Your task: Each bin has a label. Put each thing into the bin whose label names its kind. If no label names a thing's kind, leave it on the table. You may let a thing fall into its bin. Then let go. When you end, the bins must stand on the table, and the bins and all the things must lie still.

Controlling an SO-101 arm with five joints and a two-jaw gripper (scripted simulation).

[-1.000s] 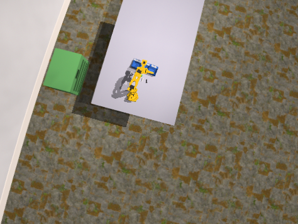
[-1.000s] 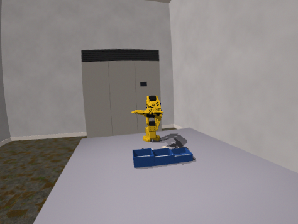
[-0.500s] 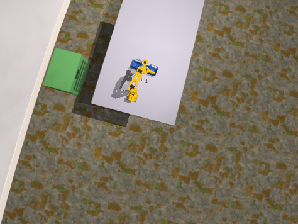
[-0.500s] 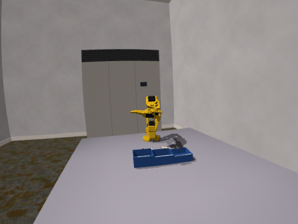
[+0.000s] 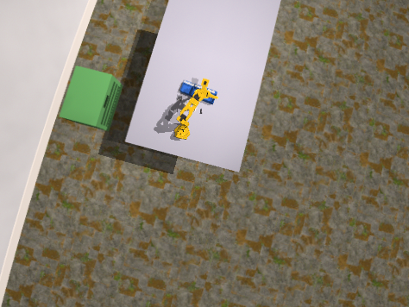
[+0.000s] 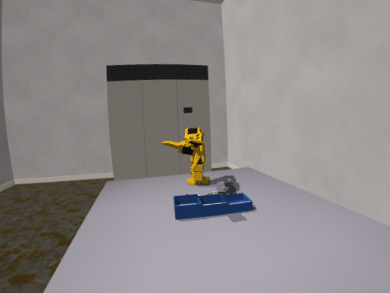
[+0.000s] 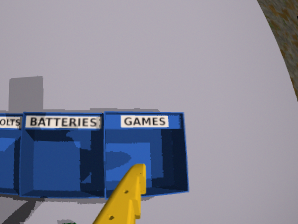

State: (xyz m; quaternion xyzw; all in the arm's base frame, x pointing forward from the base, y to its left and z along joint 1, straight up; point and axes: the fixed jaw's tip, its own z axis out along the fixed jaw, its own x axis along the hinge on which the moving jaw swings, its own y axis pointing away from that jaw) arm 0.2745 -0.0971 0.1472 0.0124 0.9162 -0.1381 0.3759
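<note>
Three joined blue bins stand on the table. In the wrist view their labels read GAMES, BATTERIES and, cut off at the left edge, OLTS. The GAMES bin and the BATTERIES bin show no thing inside; the left bin is only partly in view. My gripper is open and empty, high above the bins, with one yellow jaw showing over the GAMES bin in the wrist view. A small dark piece lies on the table on the arm's side of the bins. A green sliver shows at the wrist view's bottom edge. Other things are hidden or too small to tell.
The pale table carries the bins and the arm's base. Its side edges border the patterned floor. A green cabinet stands on the floor beside the table. The arm casts shadows near the bins.
</note>
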